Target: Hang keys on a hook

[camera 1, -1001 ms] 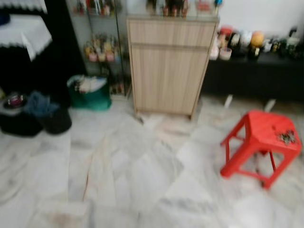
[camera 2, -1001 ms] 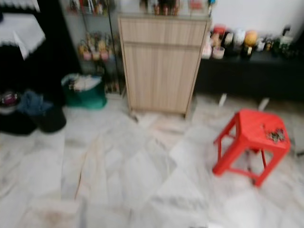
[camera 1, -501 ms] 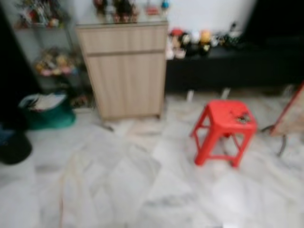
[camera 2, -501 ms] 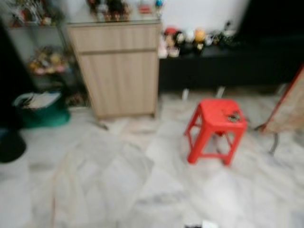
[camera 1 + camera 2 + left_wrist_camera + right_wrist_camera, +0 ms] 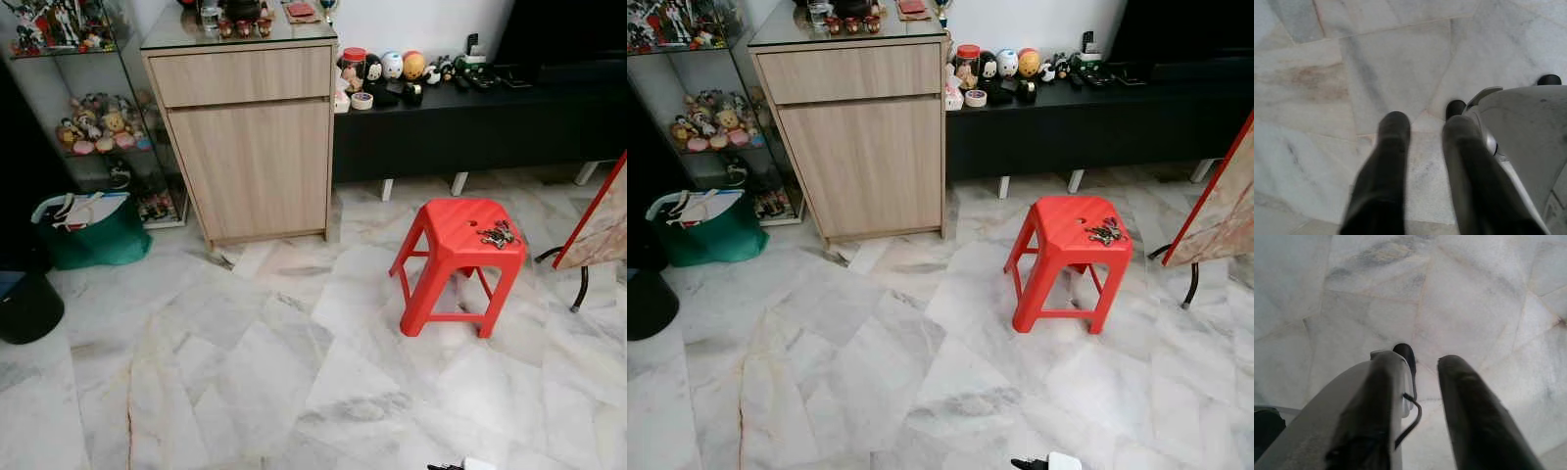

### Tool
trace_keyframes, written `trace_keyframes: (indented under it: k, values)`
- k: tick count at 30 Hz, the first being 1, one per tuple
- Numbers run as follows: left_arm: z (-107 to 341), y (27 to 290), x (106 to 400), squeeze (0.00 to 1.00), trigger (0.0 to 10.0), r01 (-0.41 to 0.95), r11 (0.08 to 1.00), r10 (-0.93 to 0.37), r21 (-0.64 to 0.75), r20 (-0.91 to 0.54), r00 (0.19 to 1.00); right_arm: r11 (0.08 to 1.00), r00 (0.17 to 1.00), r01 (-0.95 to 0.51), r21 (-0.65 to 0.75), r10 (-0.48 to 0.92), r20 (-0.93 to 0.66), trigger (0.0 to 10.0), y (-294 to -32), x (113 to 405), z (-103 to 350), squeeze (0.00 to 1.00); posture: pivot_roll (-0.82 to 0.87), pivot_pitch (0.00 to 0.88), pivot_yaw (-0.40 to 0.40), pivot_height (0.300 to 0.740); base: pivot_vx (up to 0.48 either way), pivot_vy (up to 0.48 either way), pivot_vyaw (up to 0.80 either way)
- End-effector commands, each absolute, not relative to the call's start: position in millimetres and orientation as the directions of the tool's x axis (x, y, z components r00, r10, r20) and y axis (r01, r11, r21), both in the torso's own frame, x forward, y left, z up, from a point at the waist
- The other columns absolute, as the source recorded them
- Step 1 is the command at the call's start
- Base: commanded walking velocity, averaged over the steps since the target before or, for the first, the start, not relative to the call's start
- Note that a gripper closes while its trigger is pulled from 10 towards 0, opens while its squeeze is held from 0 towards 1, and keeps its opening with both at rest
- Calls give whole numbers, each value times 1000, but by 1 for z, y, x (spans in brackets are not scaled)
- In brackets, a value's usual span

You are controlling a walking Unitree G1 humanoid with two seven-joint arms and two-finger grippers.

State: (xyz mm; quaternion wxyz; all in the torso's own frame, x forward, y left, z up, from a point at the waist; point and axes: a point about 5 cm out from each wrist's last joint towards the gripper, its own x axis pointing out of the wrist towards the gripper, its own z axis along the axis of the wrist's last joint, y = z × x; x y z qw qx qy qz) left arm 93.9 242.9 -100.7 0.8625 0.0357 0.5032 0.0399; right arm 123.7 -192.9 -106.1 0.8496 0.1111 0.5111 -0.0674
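Observation:
A bunch of keys point(image 5: 498, 234) lies on the right side of a red plastic stool's point(image 5: 446, 220) seat, which stands on the marble floor to my front right. Both arms hang low by my legs. The left wrist view looks straight down on my left gripper point(image 5: 1426, 127), open over bare floor tiles with nothing between its fingers. My right gripper point(image 5: 1422, 377) likewise points at the floor, open and empty, with one finger partly merged with my grey leg beside it.
A wooden cabinet point(image 5: 250, 137) stands ahead. A low black bench point(image 5: 470, 117) with figurines runs to its right; a glass shelf point(image 5: 78, 108) is on its left. A green bag point(image 5: 93, 230) and black bin point(image 5: 27, 305) sit far left. A red-edged board point(image 5: 598, 225) leans right of the stool.
The camera has swung to the right and the picture has sharpened, so the stool and cabinet now sit further left in view. Nothing in the room has moved.

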Motion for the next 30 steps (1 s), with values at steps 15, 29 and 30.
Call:
trace_keyframes:
  k: [15,29,30]
  values:
    - [-103,240,90,0,10000,-17,996,85,88,-876,475,966,470,225,131,11,-883,10000,-195,122,-106,1000,100,0,-18,726,0,0,0]
    - [-102,239,93,1000,10000,-38,997,83,73,-873,481,966,470,221,134,15,-883,10000,-196,125,-105,0,114,0,-30,726,0,0,0]
    - [-102,239,93,639,10000,-26,997,81,78,-873,482,966,471,220,133,14,-882,10000,-196,125,-105,0,113,0,-29,726,0,0,0]
